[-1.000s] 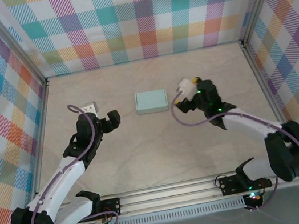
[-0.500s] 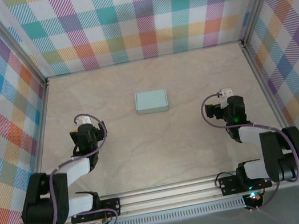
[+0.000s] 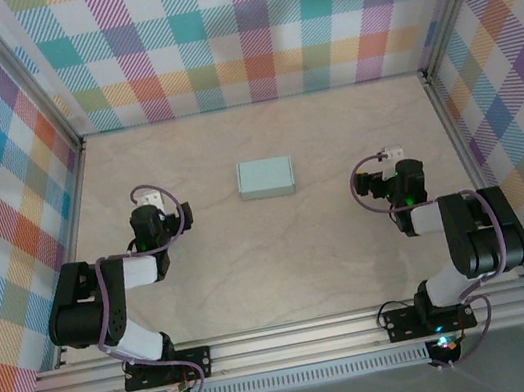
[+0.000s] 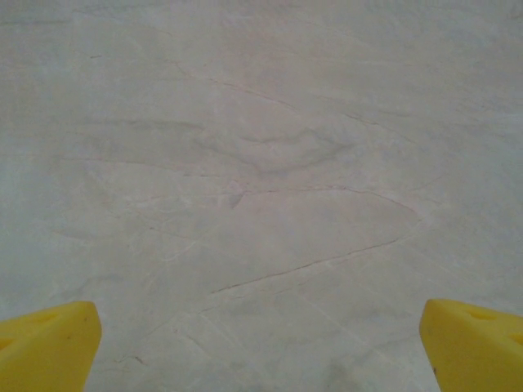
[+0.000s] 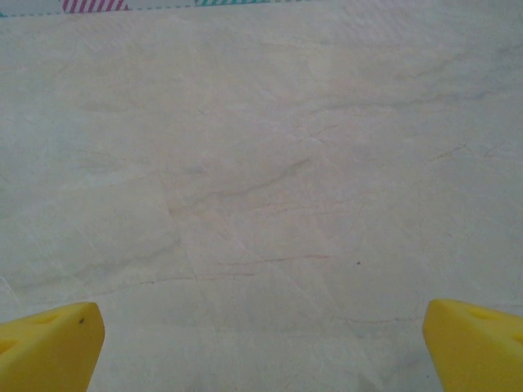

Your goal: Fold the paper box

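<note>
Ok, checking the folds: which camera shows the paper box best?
The top external view: the paper box sits whole and closed on the table, nothing covering it. The wrist views take in table surface beyond their yellow fingertips.

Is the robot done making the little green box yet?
It looks done: the box sits closed as a neat rectangle on the table. Nothing is in hand; the left end effector and right end effector are open over bare table. Nothing seems left to fold.

The paper box (image 3: 265, 177), pale mint green, lies closed and flat mid-table, long side crosswise.
</note>
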